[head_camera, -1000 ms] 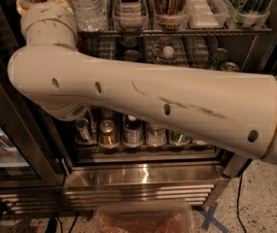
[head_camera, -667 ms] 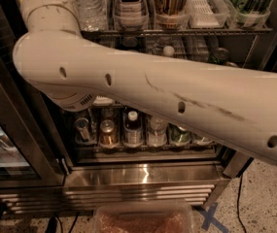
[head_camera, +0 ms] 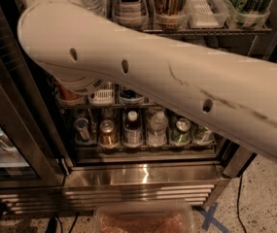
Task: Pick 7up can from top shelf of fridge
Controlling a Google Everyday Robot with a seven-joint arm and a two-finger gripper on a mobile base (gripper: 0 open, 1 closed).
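Cannot tell end effector's state, hidden past upper-left frame edge; risks blindly knocking upper-rack bottles (head_camera: 128,4) behind thick cream arm (head_camera: 167,81).

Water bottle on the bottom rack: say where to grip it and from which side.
Grip the water bottle at its narrow neck below the cap, coming in from the open front. It stands upright, a dark bottle and a green can close beside it; the rack above likely blocks a top approach. The end effector is out of view above.
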